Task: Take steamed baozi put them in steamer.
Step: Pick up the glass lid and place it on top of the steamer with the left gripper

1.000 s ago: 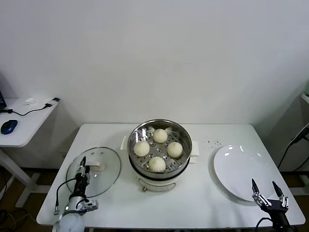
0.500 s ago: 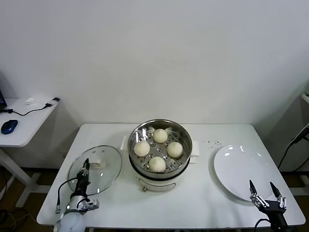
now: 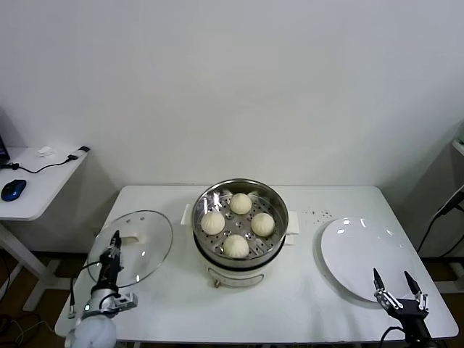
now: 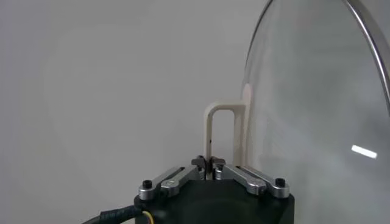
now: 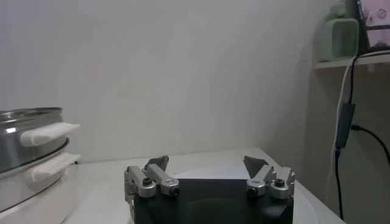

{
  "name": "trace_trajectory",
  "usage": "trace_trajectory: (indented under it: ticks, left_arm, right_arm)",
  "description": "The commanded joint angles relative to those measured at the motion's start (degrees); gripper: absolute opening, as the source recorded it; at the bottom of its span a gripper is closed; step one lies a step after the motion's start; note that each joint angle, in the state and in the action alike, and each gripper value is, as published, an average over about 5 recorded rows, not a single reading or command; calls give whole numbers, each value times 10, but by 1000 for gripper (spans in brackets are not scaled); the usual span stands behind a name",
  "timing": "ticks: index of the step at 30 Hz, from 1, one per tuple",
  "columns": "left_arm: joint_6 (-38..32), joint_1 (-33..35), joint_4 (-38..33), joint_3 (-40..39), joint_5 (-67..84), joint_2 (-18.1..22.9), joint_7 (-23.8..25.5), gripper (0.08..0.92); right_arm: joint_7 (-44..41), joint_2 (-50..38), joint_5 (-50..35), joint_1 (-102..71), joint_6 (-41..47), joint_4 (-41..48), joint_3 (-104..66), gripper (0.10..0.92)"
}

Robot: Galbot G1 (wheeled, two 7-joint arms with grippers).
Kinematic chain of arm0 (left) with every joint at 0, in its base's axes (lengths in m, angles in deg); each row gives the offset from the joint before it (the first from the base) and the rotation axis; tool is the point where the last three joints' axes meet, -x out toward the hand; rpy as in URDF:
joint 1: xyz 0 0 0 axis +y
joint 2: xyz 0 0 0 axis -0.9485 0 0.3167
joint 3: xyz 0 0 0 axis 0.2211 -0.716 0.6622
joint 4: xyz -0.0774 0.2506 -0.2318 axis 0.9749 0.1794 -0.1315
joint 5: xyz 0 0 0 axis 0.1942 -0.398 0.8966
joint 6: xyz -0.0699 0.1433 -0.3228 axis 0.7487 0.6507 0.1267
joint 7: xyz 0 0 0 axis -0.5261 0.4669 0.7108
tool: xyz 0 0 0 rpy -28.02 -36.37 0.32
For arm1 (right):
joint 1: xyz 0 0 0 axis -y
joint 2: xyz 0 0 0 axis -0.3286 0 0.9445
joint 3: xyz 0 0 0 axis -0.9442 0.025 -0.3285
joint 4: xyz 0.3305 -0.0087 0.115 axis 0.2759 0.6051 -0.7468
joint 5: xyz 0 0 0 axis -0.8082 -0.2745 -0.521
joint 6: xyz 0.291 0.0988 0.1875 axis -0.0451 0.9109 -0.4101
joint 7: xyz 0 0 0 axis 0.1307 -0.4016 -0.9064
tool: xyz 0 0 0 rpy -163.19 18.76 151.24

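Baozi first: all four steamed baozi (image 3: 237,224) sit inside the steamer (image 3: 240,230), so you have none in either claw.

Nearest to you, your left gripper (image 3: 114,250) is clenched on the cream loop handle (image 4: 224,135) of the glass lid (image 3: 132,249); in the left wrist view its fingertips (image 4: 210,163) pinch the foot of that handle, with the lid's glass rising just beside them. In the head view the lid stands tilted over the near left part of the white table (image 3: 290,304), with the claw at the side of it nearest you.

Your right gripper (image 3: 397,287) hangs at the near right edge of the table with its fingers (image 5: 157,163) spread wide and nothing between them. The white plate (image 3: 359,257) lies just beyond that claw, bare, and the head view does not show whether the two touch.

Farther out, the steamer stands at the middle of the table, beyond and to the right of your left claw, beyond and to the left of your right one, well apart from both. The buns rest on its perforated floor in a diamond, none touching another. From the right wrist camera you see the steamer's steel wall and two cream side handles (image 5: 49,134) off to one side.

Past the left claw, off the table, a side desk (image 3: 36,181) holds a blue mouse (image 3: 13,190) and a cable.
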Motion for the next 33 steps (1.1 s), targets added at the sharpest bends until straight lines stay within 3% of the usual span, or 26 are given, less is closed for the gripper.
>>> trace_trajectory:
  ticks: [1, 8, 13, 22, 33]
  left_arm:
    - [88, 37, -205, 32, 101, -88, 145, 143]
    - [206, 22, -311, 11, 96, -162, 229, 143]
    - [283, -17, -360, -50, 44, -175, 261, 143]
    - [345, -90, -375, -216, -100, -101, 315, 143]
    - [362, -147, -331, -335, -179, -8, 345, 143]
  right_arm:
    - [15, 6, 47, -1, 9, -6, 4, 823]
    - [34, 18, 102, -3, 20, -26, 19, 823]
    - [37, 21, 130, -5, 25, -38, 22, 823]
    - [40, 28, 135, -3, 31, -50, 30, 823]
    - [40, 35, 134, -5, 29, -48, 27, 823]
